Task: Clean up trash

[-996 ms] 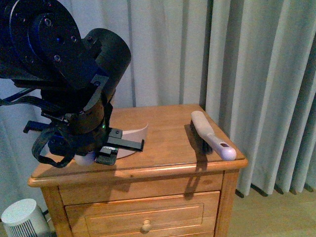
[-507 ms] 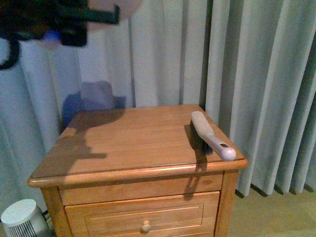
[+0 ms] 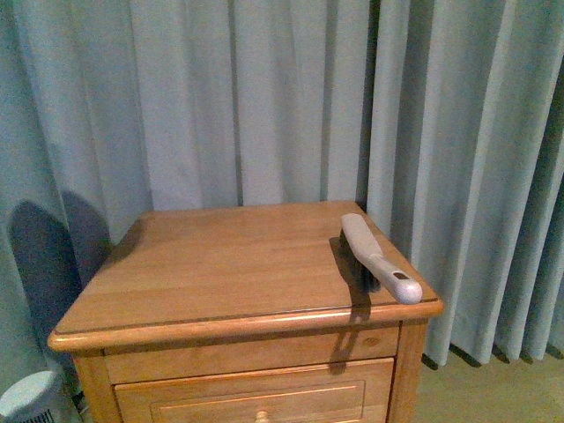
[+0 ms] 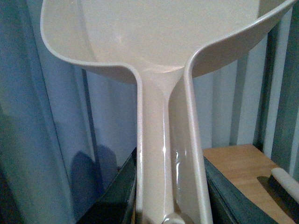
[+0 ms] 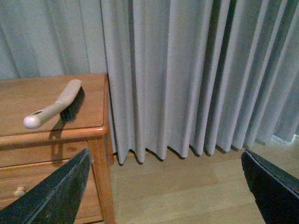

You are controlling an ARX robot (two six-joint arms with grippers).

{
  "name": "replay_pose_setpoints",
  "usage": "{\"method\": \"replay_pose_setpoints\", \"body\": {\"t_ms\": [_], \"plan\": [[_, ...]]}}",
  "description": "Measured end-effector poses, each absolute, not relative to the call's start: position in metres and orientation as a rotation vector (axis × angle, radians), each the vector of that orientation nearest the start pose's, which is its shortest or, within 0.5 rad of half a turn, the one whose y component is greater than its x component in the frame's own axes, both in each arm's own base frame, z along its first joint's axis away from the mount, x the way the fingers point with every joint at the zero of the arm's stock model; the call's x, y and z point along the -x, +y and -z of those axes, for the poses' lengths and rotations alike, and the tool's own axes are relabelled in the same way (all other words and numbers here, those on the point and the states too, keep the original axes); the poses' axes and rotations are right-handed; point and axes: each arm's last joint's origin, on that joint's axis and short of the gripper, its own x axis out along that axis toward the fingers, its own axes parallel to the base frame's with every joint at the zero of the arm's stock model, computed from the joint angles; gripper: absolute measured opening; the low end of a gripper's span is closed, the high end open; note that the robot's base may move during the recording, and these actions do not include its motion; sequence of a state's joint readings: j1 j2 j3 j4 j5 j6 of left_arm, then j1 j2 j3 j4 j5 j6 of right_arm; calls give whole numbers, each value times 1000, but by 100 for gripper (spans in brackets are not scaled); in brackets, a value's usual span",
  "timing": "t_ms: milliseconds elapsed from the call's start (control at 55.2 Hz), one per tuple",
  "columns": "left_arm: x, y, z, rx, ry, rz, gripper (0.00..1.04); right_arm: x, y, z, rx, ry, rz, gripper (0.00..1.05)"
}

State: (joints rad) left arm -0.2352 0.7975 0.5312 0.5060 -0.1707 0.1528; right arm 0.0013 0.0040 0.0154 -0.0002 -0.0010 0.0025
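No trash wad shows in any view. My left gripper point(image 4: 170, 205) is shut on the handle of the cream dustpan point(image 4: 154, 37), held up in front of the curtain; its pan looks empty from this side. My right gripper point(image 5: 163, 191) is open and empty, over the wooden floor to the right of the nightstand. A hand brush point(image 3: 377, 257) with a white handle and dark bristles lies on the right side of the nightstand top point(image 3: 220, 264); it also shows in the right wrist view point(image 5: 56, 105) and the left wrist view point(image 4: 285, 184). Neither arm shows in the front view.
Grey curtains point(image 3: 264, 97) hang behind and right of the nightstand. A drawer with a knob point(image 3: 260, 416) is below the top. A small white fan point(image 3: 26, 397) stands on the floor at the left. Wooden floor point(image 5: 187, 186) lies to the right.
My left arm has lifted the dustpan off the nightstand and risen out of the front view. The front camera's view has shifted slightly. The brush has stayed in place.
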Motion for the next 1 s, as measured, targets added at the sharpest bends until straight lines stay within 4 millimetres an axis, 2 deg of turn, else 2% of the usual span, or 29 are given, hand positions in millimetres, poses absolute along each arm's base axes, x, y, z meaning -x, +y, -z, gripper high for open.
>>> {"method": "replay_pose_setpoints", "body": {"t_ms": [163, 290, 616, 742, 833, 996], "plan": [[-135, -21, -286, -155, -258, 87, 28, -97, 0, -168, -2, -11, -2, 97], [-117, -13, -274, -167, -246, 81, 28, -97, 0, -168, -2, -11, -2, 97], [-111, -10, -259, -146, -203, 55, 28, -97, 0, -168, -2, -11, -1, 97], [-111, -10, -259, -145, -204, 54, 28, -104, 3, -166, 101, 88, 245, 97], [-111, -10, -259, -144, -205, 56, 28, -115, 8, -174, 130, 147, 293, 97], [-111, -10, -259, -143, -204, 56, 28, -155, 24, -211, 72, 277, 168, 97]]}}
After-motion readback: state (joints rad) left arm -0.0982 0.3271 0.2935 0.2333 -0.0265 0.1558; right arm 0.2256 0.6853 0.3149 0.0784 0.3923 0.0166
